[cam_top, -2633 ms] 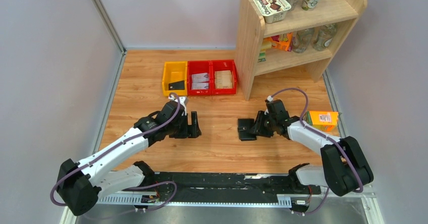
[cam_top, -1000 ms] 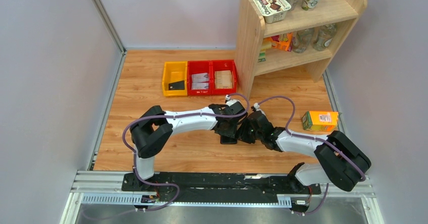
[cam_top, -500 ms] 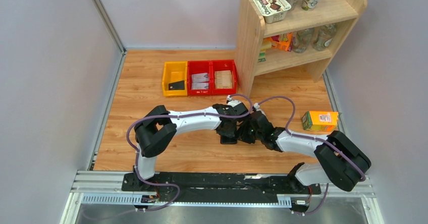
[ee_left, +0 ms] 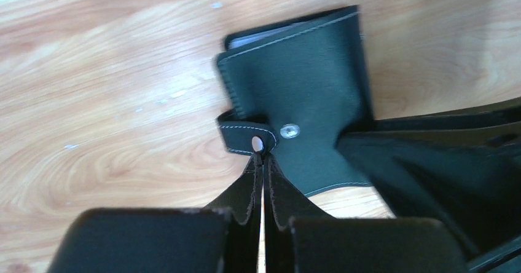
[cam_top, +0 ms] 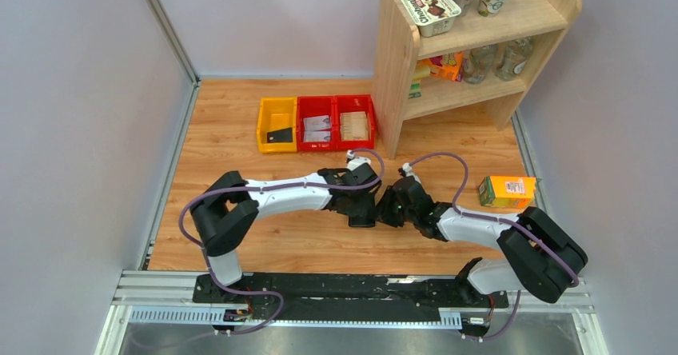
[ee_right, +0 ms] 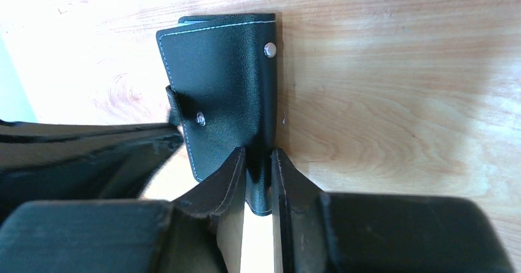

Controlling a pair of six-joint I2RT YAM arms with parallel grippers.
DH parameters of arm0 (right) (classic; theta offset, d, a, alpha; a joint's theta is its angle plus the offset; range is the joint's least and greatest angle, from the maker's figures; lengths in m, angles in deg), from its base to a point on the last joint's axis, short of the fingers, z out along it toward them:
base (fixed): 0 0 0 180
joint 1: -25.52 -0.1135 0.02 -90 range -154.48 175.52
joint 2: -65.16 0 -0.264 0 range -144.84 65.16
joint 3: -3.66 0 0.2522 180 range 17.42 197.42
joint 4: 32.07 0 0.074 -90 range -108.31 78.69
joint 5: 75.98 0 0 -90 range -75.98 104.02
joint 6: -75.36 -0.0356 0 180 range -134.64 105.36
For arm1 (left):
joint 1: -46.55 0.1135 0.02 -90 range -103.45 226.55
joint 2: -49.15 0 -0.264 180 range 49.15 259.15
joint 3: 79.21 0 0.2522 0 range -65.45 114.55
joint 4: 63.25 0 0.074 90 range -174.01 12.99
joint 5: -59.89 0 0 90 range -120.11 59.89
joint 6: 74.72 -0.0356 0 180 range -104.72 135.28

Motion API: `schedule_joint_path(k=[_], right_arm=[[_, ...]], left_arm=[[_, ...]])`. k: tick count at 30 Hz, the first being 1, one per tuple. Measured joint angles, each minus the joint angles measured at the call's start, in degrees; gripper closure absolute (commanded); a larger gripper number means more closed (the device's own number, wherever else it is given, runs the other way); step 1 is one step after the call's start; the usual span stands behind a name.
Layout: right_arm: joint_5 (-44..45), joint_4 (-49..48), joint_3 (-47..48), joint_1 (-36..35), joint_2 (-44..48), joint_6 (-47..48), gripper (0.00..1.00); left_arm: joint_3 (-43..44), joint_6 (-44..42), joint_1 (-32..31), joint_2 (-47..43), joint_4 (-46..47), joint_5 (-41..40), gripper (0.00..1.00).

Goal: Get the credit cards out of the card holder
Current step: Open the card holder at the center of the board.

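The black card holder lies folded on the wooden table between my two grippers. In the left wrist view the card holder shows its strap tab with a snap, and my left gripper is shut with its tips pinching the tab's end. In the right wrist view my right gripper is shut on the near edge of the card holder. In the top view the left gripper and right gripper nearly touch over it. One black credit card lies in the yellow bin; any inside the holder are hidden.
A yellow bin and two red bins with whitish cards stand at the back. A wooden shelf with cups and bottles rises at the back right. An orange carton lies by the right wall.
My left gripper has closed onto the strap tab, and the left arm's elbow has swung rightward. The right gripper and the card holder have moved leftward.
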Motion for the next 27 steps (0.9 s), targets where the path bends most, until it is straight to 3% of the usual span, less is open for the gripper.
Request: schedule_joint_path(k=[12, 16, 22, 27], right_arm=[[0.04, -0.44, -0.22, 0.02, -0.15, -0.02, 0.76], [0.0, -0.79, -0.22, 0.02, -0.52, 0.02, 0.62], [-0.13, -0.26, 0.83, -0.17, -0.28, 0.42, 0.32], [2.86, 8.9, 6.03, -2.51, 0.46, 4.98, 0.17]], left_arm=[[-13.68, 1.51, 7.1, -13.29, 7.17, 3.3, 1.0], [-13.92, 1.42, 7.17, -14.75, 7.34, 2.99, 1.0], [-18.51, 3.19, 7.85, -15.02, 9.9, 3.5, 1.0], [-24.11, 6.36, 8.17, -15.54, 13.2, 4.48, 1.0]])
